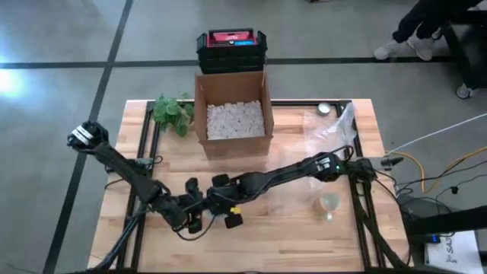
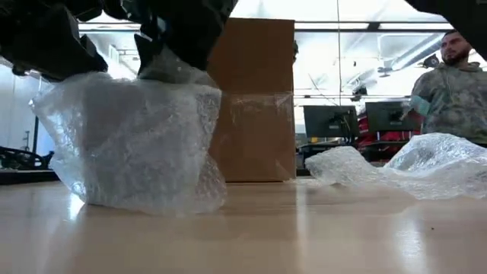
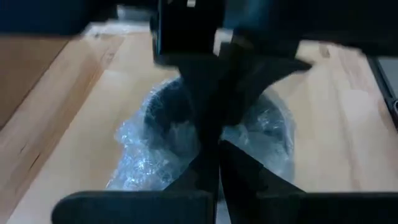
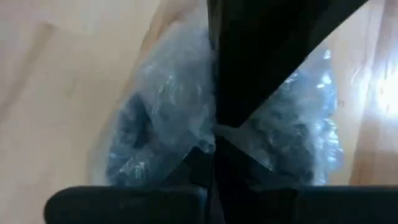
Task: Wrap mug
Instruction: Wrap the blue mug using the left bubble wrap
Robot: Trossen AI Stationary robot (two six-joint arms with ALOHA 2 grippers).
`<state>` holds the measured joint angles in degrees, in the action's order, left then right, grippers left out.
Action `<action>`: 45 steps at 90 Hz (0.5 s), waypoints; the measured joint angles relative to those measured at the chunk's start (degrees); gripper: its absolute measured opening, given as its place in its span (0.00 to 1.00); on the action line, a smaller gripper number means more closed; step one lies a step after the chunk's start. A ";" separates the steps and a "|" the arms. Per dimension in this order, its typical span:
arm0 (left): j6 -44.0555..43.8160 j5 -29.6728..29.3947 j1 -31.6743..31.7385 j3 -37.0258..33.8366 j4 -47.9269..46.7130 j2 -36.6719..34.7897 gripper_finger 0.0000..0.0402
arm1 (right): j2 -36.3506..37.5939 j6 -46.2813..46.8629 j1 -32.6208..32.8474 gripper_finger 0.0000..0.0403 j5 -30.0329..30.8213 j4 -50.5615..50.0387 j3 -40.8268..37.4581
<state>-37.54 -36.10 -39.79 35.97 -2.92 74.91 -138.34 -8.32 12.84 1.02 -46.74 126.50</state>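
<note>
Both the left gripper [image 3: 214,140] and right gripper [image 4: 214,134] are pinched shut on the bubble wrap [image 2: 137,141] around the mug at lower centre of the worktop [image 1: 304,243], arms stretched low, meeting there.

A cardboard box [image 1: 232,106] of packing peanuts sits beside a leafy plant [image 1: 173,113] (black crate [image 1: 231,47] behind).

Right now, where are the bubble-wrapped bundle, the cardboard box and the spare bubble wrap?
bubble-wrapped bundle [image 2: 137,141]: low view, middle of its front face.
cardboard box [image 1: 232,84]: high view, back inner wall above the white filling.
spare bubble wrap [image 2: 411,167]: low view, crumpled top of the sheet.
</note>
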 joint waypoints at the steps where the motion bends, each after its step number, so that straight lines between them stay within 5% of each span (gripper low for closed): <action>1: 0.01 0.00 0.00 0.00 0.00 -0.19 0.00 | -0.07 0.05 -0.01 0.00 0.00 0.00 0.00; 22: 0.02 -0.02 -0.91 5.03 -10.10 -5.31 0.00 | -0.22 0.19 -0.11 0.00 0.02 -0.06 -0.01; 45: -9.17 1.93 -4.20 12.72 -38.39 -8.37 0.00 | -0.22 0.77 -0.11 0.00 0.04 -0.26 -0.04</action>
<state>-46.71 -34.17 -43.99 48.69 -41.30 66.54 -138.56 -7.55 12.73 1.06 -47.00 126.45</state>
